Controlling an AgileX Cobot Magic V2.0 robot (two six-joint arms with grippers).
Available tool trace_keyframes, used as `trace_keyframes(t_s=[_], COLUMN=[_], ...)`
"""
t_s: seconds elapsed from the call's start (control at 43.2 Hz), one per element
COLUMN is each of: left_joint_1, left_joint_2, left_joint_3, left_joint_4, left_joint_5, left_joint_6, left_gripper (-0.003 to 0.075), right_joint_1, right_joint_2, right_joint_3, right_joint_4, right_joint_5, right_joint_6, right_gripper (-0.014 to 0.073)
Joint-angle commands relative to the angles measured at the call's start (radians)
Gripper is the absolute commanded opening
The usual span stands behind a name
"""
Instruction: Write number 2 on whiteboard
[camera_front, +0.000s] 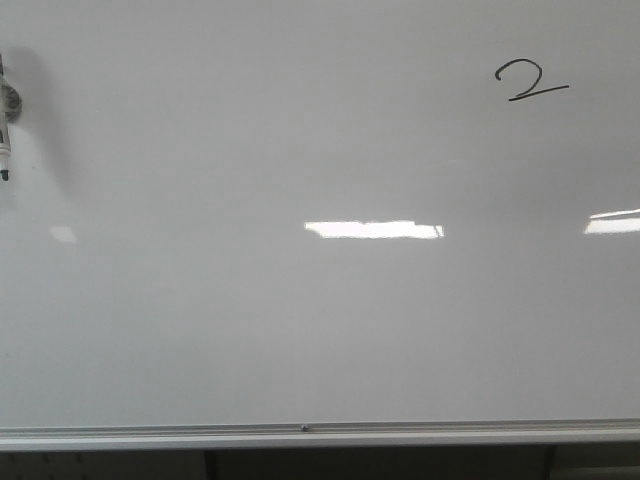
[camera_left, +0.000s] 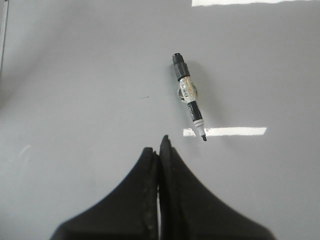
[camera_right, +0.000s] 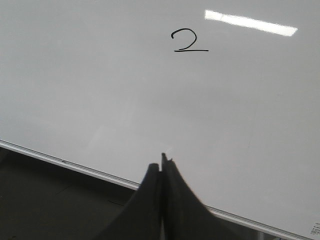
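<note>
whiteboard (camera_front: 320, 320) is seen filling almost the whole front view, glossy and pale grey-white, with a silver metal frame (camera_front: 320, 436) running along its lower edge. the number 2 (camera_front: 531, 79) is drawn in thin black line in the upper right part of the whiteboard, well above the frame and small against the board; its top is curved and its base stroke slants upward to the right. bright rectangular light reflections (camera_front: 374, 229) are shown across the middle of the whiteboard, below the number 2.

a marker (camera_front: 4, 130) is seen at the far left edge of the whiteboard, well apart from the number 2, cut off by the picture's border. in the left wrist view the marker (camera_left: 190, 97) is shown whole against the whiteboard surface: black body, a clear band round its middle, cap off and dark tip bare. it is not held by either hand.

the left hand (camera_left: 160, 150) is seen in its own wrist view with its two black fingers pressed together and nothing between them; the marker lies near it but apart. the right hand (camera_right: 162, 162) is likewise seen with its fingers closed together on nothing, in front of the whiteboard near the frame (camera_right: 70, 163), with the number 2 (camera_right: 189, 41) well apart from it. neither hand is visible in the front view.
</note>
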Motion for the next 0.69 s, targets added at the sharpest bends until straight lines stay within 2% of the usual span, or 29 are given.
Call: trace_keyframes(t_s=[0.0, 0.532, 0.671], left_joint_1=[-0.008, -0.008, -0.008], left_joint_2=[-0.03, -0.03, -0.03], left_joint_3=[0.034, 0.034, 0.034], left_joint_4=[0.0, 0.0, 0.0], left_joint_5=[-0.081, -0.081, -0.081], left_joint_6=[-0.011, -0.011, -0.011], left_gripper=[-0.002, -0.002, -0.002], right_joint_1=[-0.005, -0.005, -0.1], right_joint_2=[0.005, -0.006, -0.072], right_joint_3=[-0.02, -0.014, 0.064], right_joint_4=[-0.012, -0.012, -0.009], right_joint_5=[-0.075, -0.078, -0.151], right_joint_6=[0.0, 0.0, 0.0], right_gripper=[-0.0066, -0.0066, -0.0066])
